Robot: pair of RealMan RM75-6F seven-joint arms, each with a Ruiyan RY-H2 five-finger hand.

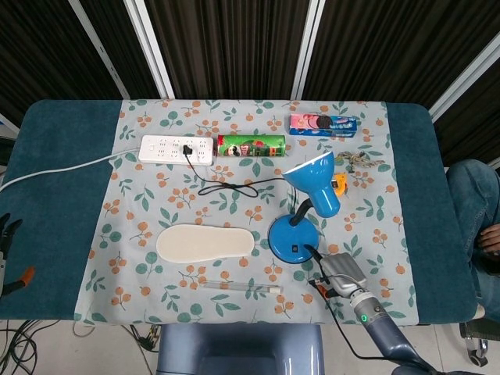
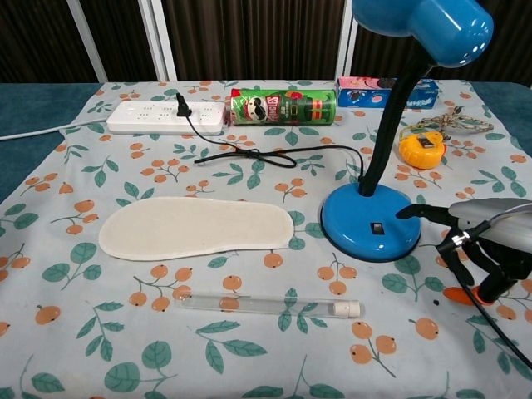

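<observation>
The lamp base [image 2: 370, 227] stands just ahead of the right hand's [image 2: 478, 249] fingertips [image 2: 409, 212], blocking that way; bare cloth [image 2: 399, 332] lies open below the fingers, the glass tube [image 2: 268, 305] beyond

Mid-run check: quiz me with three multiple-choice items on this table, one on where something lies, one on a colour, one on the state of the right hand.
1. Where does the clear tube lie?
A in front of the insole
B on the power strip
C behind the chip can

2. What colour is the desk lamp?
A red
B blue
C white

3. What is the right hand doing?
A gripping the tube
B holding nothing, one finger stretched toward the lamp base
C resting on the insole

Answers: A, the tube sits nearer the table edge; B, base and shade are blue; B, nothing is in its fingers.
</observation>
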